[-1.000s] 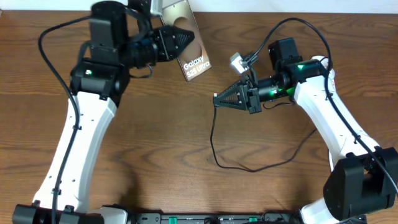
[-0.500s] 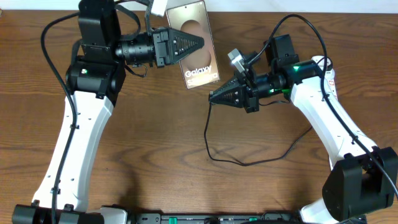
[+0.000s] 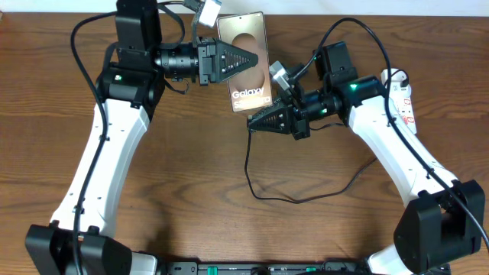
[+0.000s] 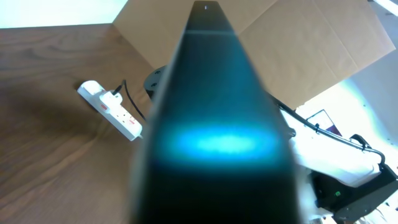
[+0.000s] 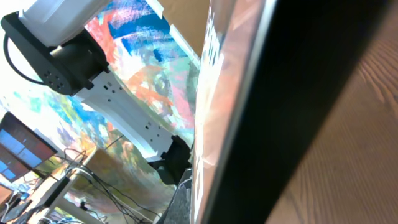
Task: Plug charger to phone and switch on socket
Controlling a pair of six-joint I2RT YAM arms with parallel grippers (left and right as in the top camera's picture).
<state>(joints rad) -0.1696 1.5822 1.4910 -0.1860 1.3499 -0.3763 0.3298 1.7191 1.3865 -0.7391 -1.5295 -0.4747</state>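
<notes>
My left gripper (image 3: pixel 249 59) is shut on the phone (image 3: pixel 252 88), a brownish-gold slab with "Galaxy" lettering, held above the table at the back centre. In the left wrist view the phone (image 4: pixel 214 124) is a dark blurred edge filling the middle. My right gripper (image 3: pixel 251 122) is shut to a point just below the phone's lower end, with the thin black charger cable (image 3: pixel 302 201) trailing from its tip. The connector tip itself is hidden. In the right wrist view the phone's dark edge (image 5: pixel 298 112) crosses the frame very close. The white socket (image 3: pixel 407 99) lies at the right edge.
The charger cable loops over the table's middle and runs back under the right arm. The socket also shows in the left wrist view (image 4: pixel 112 109) with a black lead plugged in. Cardboard (image 4: pixel 298 43) stands behind the table. A small grey camera is mounted on the right wrist.
My left gripper has swung the phone to the right and turned it more upright. My right gripper has moved left with the cable, closing in on the phone's lower end.
</notes>
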